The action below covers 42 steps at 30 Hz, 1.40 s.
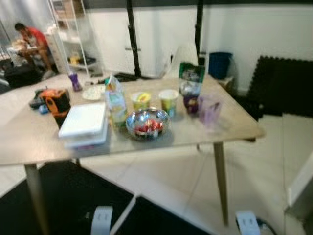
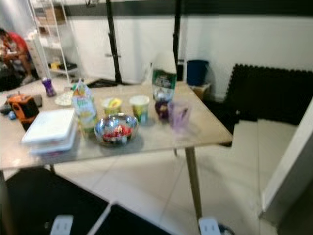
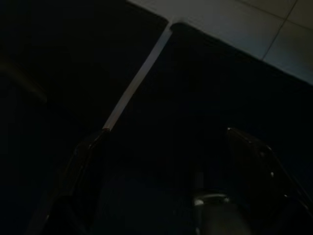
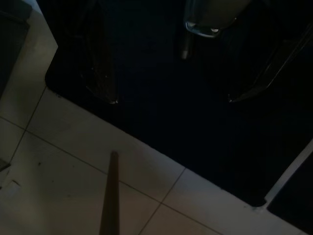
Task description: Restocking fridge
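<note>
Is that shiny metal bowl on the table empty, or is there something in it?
Not empty. The metal bowl holds red pieces, seen through its open top; the blur hides what they are. It sits upright on the table.

The worktop (image 1: pixel 234 128) is crowded mid-span — steel bowl (image 1: pixel 147 124), two cups (image 1: pixel 168 101), bottle (image 1: pixel 116 104), white containers (image 1: pixel 84 125) — its front edge and right corner bare.

Black-fingered pincer (image 4: pixel 168 98), white feet (image 1: pixel 101 220)
</note>
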Motion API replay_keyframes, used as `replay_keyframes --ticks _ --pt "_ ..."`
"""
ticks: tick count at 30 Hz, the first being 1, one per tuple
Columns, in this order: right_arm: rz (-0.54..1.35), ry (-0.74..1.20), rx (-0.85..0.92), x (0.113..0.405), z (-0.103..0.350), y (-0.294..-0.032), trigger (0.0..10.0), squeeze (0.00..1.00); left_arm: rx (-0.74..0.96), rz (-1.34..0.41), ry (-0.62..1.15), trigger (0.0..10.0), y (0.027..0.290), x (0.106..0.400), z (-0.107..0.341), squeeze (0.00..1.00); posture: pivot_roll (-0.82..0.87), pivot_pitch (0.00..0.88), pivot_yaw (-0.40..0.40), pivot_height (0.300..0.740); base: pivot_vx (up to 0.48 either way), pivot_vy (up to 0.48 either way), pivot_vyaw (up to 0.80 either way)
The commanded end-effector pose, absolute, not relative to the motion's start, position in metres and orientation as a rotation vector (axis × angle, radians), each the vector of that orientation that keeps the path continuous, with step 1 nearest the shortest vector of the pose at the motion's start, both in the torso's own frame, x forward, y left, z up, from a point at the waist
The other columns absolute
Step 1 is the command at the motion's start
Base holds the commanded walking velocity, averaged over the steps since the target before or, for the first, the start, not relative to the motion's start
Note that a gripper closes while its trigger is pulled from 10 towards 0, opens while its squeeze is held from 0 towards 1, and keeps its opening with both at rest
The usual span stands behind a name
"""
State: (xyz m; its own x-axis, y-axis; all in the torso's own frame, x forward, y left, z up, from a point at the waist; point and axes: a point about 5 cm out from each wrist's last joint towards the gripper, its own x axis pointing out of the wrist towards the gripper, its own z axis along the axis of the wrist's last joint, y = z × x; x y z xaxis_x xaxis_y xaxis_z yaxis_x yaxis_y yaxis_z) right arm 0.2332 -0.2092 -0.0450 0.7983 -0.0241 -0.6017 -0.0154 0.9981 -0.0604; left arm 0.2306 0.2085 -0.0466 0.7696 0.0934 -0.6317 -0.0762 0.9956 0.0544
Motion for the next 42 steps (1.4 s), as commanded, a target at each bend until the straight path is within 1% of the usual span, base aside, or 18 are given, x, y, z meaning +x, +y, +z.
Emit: replay_keyframes --ticks 1,14,19,20,33,42 --pt "-0.002 0.666 -0.058 0.2285 -0.0486 -0.2083 10.0 0.00 0.038 0.090 0.699 10.0 0.2099 0.2280 -0.0484 0.07 0.00 0.092 0.012 0.740 0.000 0.000 0.00" --pt "0.021 0.660 -0.053 0.2335 -0.0461 -0.2051 10.0 0.00 0.031 0.104 0.715 10.0 0.2119 0.2260 -0.0499 0.08 0.00 0.095 0.006 0.740 0.000 0.000 0.00" --pt "0.026 0.662 -0.052 0.2333 -0.0465 -0.2038 10.0 0.00 0.031 0.106 0.713 10.0 0.2123 0.2261 -0.0497 0.05 0.00 0.095 0.006 0.740 0.000 0.000 0.00" --pt "0.027 0.663 -0.052 0.2332 -0.0466 -0.2036 10.0 0.00 0.032 0.107 0.713 10.0 0.2125 0.2261 -0.0496 0.03 0.00 0.095 0.006 0.740 0.000 0.000 0.00" --pt "0.028 0.690 -0.053 0.2287 -0.0504 -0.2027 10.0 0.00 0.044 0.095 0.703 10.0 0.2125 0.2293 -0.0473 0.06 0.00 0.094 0.006 0.740 0.000 0.000 0.00" --pt "0.024 0.695 -0.053 0.2286 -0.0509 -0.2018 10.0 0.00 0.054 0.094 0.699 10.0 0.2127 0.2312 -0.0461 0.04 0.00 0.093 0.007 0.740 0.000 0.000 0.00"
